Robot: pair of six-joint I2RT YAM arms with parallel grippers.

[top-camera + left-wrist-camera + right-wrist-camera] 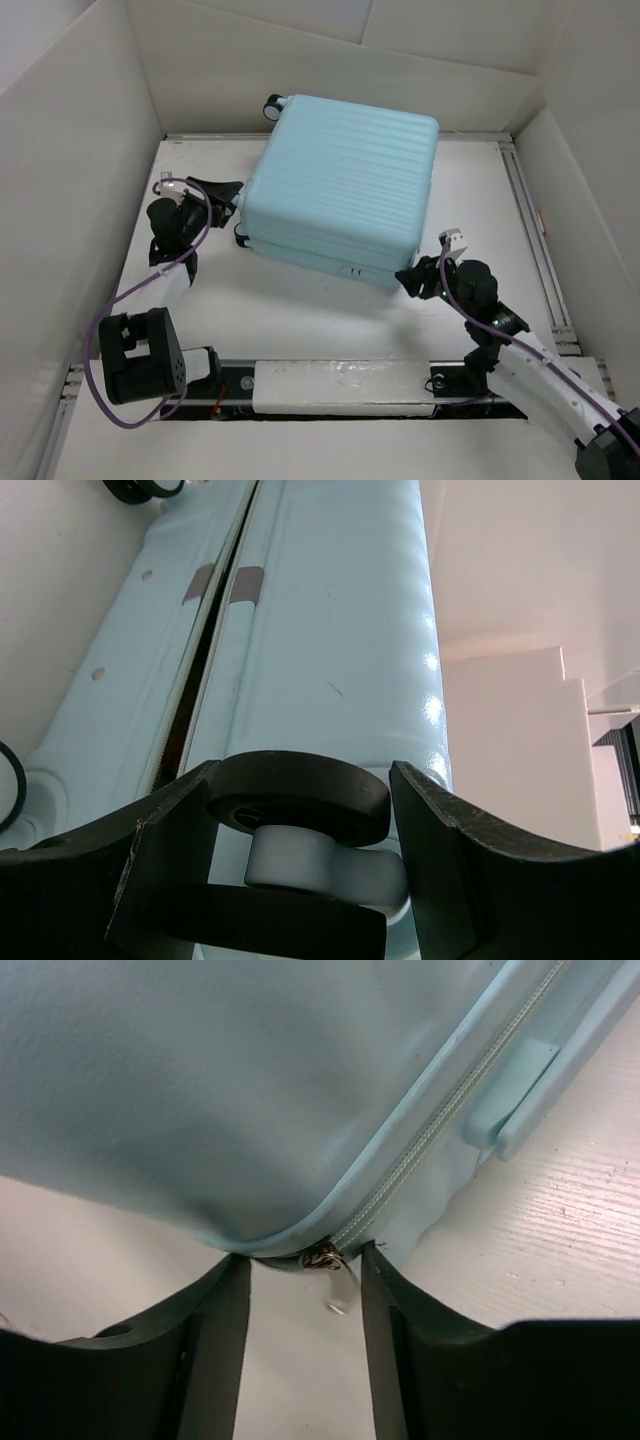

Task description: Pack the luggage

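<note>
Nearest us, the right claw (304, 1265) hovers above the desk (300, 310) at the near right corner of the case (345, 185), its fingers apart and holding nothing. Right between them hangs the little metal zip pull (322, 1256), just where the zip (440, 1125) turns the corner; neither finger looks to be touching it. From that corner the zip teeth running away read as closed, though the seam over at the wheel end still gapes open. Over on the other side, a touch further off, the left claw (230, 195) is at the case's left edge, and its wrist view shows it clamped on a black wheel (300, 795), one finger tight against each side. The case itself lies flat in the middle of the desk, lid down, ribbed shell up, turned a little askew, with another wheel (273, 103) poking out at the far corner. So the packing looks done and this reads as the zipping-up step: left arm anchoring the case, right arm lined up on the pull. The next move calls for a small, careful pinch on that pull, which is tiny and easy to miss, then a steady drag along the seam while the left grip keeps the case from sliding.
</note>
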